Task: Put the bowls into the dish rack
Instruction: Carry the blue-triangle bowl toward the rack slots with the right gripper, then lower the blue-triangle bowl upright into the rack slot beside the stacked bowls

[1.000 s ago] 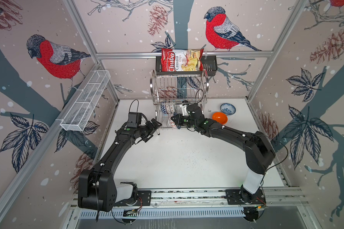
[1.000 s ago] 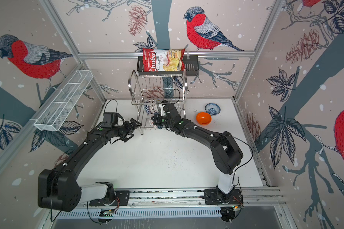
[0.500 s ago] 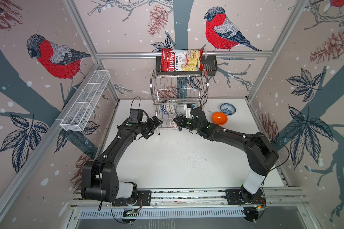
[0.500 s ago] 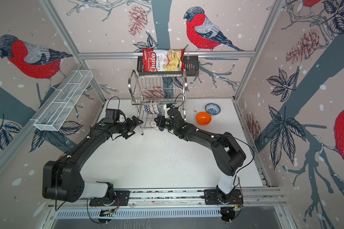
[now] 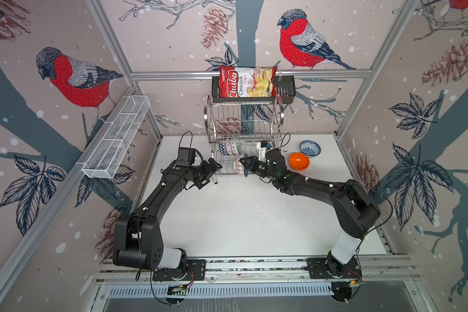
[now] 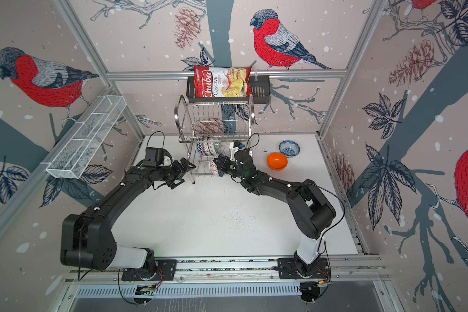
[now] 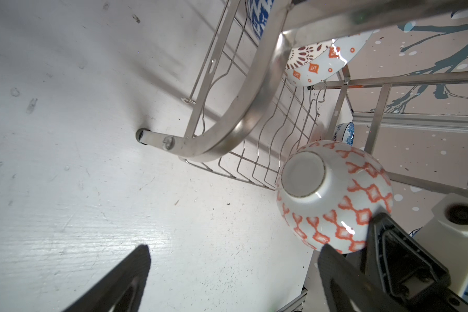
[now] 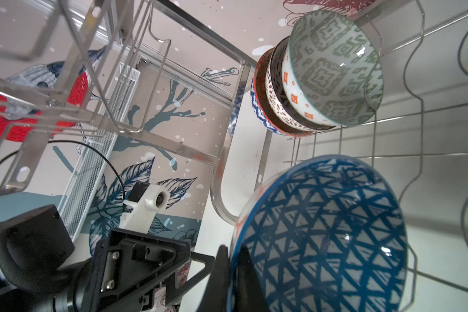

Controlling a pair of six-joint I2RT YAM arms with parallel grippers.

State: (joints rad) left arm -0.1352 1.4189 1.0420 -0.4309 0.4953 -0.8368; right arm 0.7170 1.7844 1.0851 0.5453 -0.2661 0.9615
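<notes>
- Orange-and-white diamond-patterned bowl with a blue-triangle interior [image 8: 322,237] was pinched by its rim in the clenched right gripper [image 8: 233,255], over the lower tier's front wires. A knock on a wire could twist it from that thin hold.
- Right arm lay stretched low towards the rack; left gripper [image 7: 234,248] stood wide and empty, just beside the arched end of the two-tier steel wire dish rack [image 7: 257,89].
- Three patterned bowls [image 8: 333,70] stood nested at the tier's rear.
- Plain orange bowl [image 5: 298,161] and blue floral bowl [image 5: 310,148] lay unloaded on the white table [image 5: 227,216].
</notes>
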